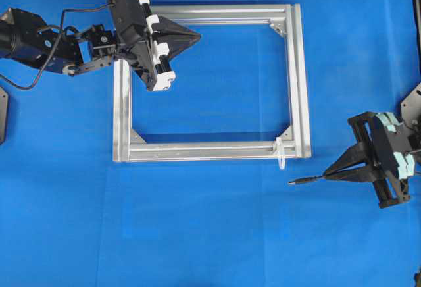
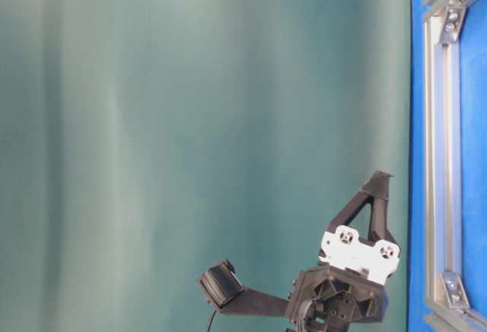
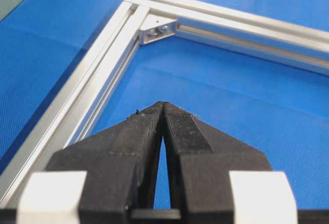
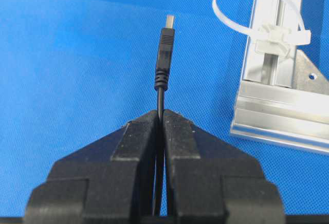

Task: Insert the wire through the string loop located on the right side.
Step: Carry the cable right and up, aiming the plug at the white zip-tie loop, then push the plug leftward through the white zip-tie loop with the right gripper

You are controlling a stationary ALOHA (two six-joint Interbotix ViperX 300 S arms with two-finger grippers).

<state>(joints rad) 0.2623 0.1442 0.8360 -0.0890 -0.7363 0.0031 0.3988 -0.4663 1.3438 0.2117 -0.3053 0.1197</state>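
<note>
Black right gripper [image 4: 161, 115], jaws pinched together on the wire [image 4: 160, 98], thin cable clamped right between the fingertips. Plug end sticks straight out past the tips, dark ribbed body with a small metal tip, nothing touching it, blue mat [image 4: 77, 80] underneath. In the overhead view the right gripper [image 1: 329, 175] sits at the right edge of the table, pointing left, plug [image 1: 304, 182] poking out toward the middle, below and right of the frame's lower right corner. Rest of the wire behind the fingers can't be traced.

String loop [image 4: 241, 8] is whitish translucent, like a cable tie, wrapped round the silver frame bar [image 4: 272, 80], standing up and arching off to the left of the bar in the right wrist view. Plug tip is near the loop but apart from it, to its left, not in it. Overhead, the loop [image 1: 280, 152] hangs on the bottom bar close to the lower right corner, just beside a triangular corner bracket [image 1: 287, 133].

Left gripper [image 3: 163, 112] closed too, tips meeting, holding nothing visible. It hovers inside the upper left corner of the frame [image 1: 296, 76] in the overhead view [image 1: 195, 35], well apart from loop and wire. Table-level view shows mostly a teal backdrop, the left arm low down, frame edge at right.
</note>
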